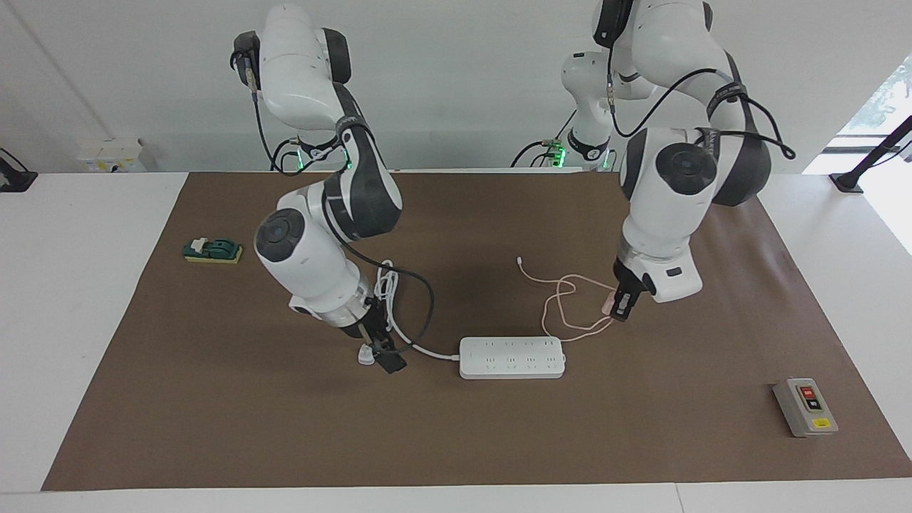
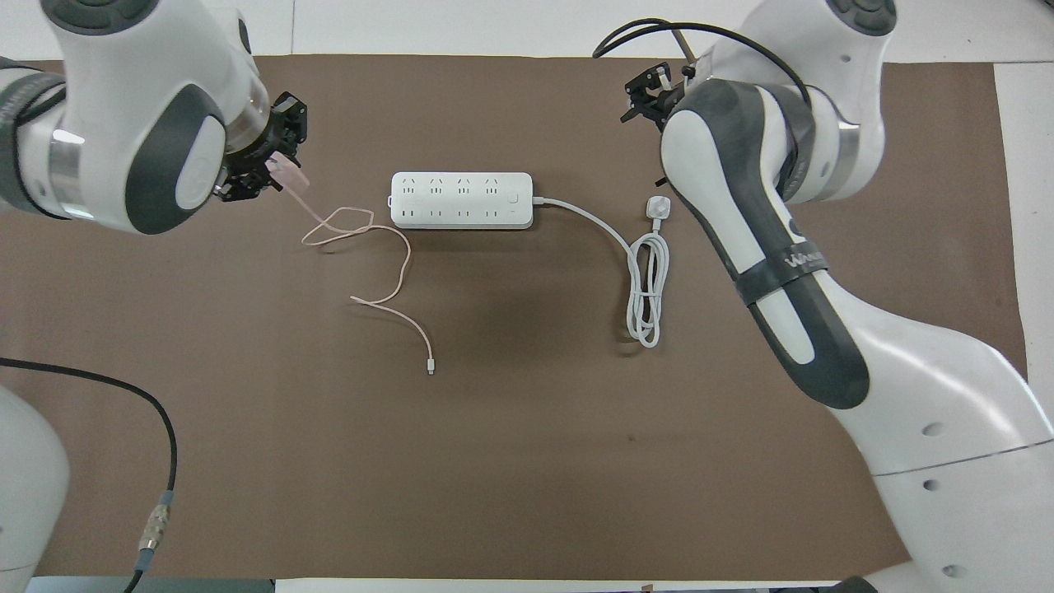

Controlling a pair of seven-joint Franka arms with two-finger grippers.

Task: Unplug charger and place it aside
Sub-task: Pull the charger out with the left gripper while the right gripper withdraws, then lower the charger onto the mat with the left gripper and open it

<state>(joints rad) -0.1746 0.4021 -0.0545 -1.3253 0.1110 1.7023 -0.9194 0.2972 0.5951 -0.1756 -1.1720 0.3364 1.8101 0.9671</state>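
You can read only a dark band [image 2: 782,268] around the right arm's forearm, beside the power strip [image 2: 461,200], with white lettering that begins "WON"; the rest of it is too small to read.

White arms [image 1: 313,263], dark-grey joints, looping black cables.
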